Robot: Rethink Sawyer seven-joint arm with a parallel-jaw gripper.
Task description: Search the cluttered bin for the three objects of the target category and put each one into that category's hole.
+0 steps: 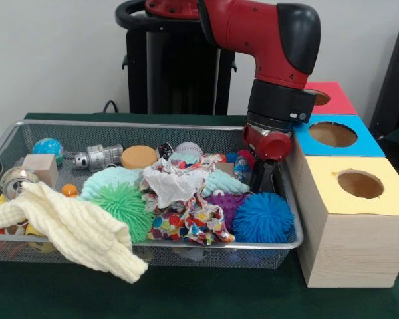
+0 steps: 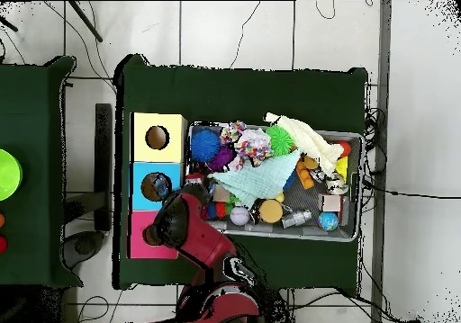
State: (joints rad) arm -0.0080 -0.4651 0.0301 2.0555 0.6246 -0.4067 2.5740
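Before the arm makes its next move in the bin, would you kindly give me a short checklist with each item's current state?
1. Gripper inside the wire bin, at its end beside the boxes: ok.
2. Gripper open or shut: cannot tell, clutter hides its tips.
3. Object held: cannot tell.
4. Yellow box hole unobstructed: ok.
5. Blue box hole unobstructed: ok.
6. Cream knit cloth contained in the bin: not ok, it hangs over the front rim.

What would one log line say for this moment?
arm: lowered into bin, right end | gripper: beside blue spiky ball, fingers unclear | holes: none visibly filled
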